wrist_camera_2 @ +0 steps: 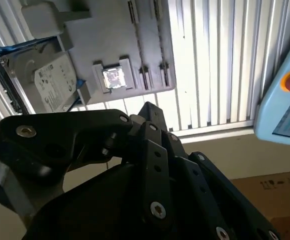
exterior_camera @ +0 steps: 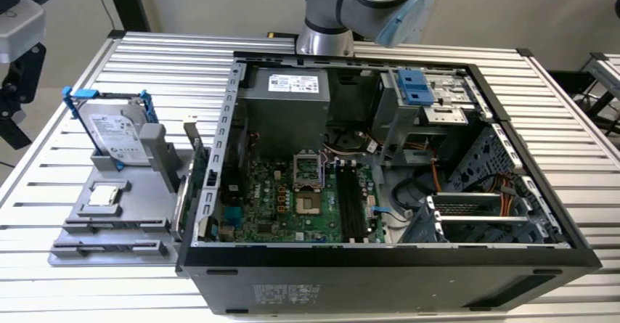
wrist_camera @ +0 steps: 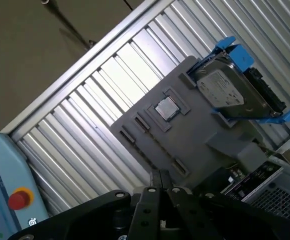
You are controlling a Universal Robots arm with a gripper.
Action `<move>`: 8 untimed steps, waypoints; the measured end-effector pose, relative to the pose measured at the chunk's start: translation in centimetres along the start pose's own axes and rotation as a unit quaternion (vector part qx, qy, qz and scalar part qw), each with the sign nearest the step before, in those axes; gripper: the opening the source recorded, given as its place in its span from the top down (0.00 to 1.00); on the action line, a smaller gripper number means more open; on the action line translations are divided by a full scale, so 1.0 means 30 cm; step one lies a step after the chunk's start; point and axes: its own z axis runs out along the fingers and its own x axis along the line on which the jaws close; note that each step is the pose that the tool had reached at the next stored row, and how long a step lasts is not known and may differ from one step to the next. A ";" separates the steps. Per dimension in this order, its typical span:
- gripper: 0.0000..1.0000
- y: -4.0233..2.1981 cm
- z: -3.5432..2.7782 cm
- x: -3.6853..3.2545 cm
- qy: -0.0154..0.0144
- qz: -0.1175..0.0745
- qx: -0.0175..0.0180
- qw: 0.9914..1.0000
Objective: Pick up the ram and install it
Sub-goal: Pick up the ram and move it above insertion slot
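The ram is in the grey parts holder. My gripper (wrist_camera: 160,175) hangs high above the grey parts holder (wrist_camera: 195,140), its black fingers drawn together with nothing seen between them; it also appears in the second wrist view as the gripper (wrist_camera_2: 148,108). The holder's narrow slots (wrist_camera: 141,122) hold thin dark ram sticks in both wrist views. In the exterior view the arm (exterior_camera: 359,3) rises behind the open computer case (exterior_camera: 388,192). Long dark memory slots (exterior_camera: 353,203) run down the green motherboard (exterior_camera: 281,199). I cannot tell whether a stick sits in them.
On the holder (exterior_camera: 116,214) a silver hard drive (exterior_camera: 121,134) stands in a blue frame, and a small square processor chip (exterior_camera: 104,195) lies below it. A light-blue pendant with a red button (wrist_camera_2: 285,95) sits off the slatted table (exterior_camera: 571,120). Cardboard lies on the floor.
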 end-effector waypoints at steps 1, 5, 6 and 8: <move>1.00 0.000 0.000 0.000 0.000 -0.008 0.000 1.000; 1.00 0.000 0.000 0.000 0.001 -0.040 0.000 0.999; 1.00 0.000 0.000 0.000 0.001 -0.048 -0.001 0.999; 1.00 0.000 0.000 0.000 0.002 -0.066 -0.001 0.998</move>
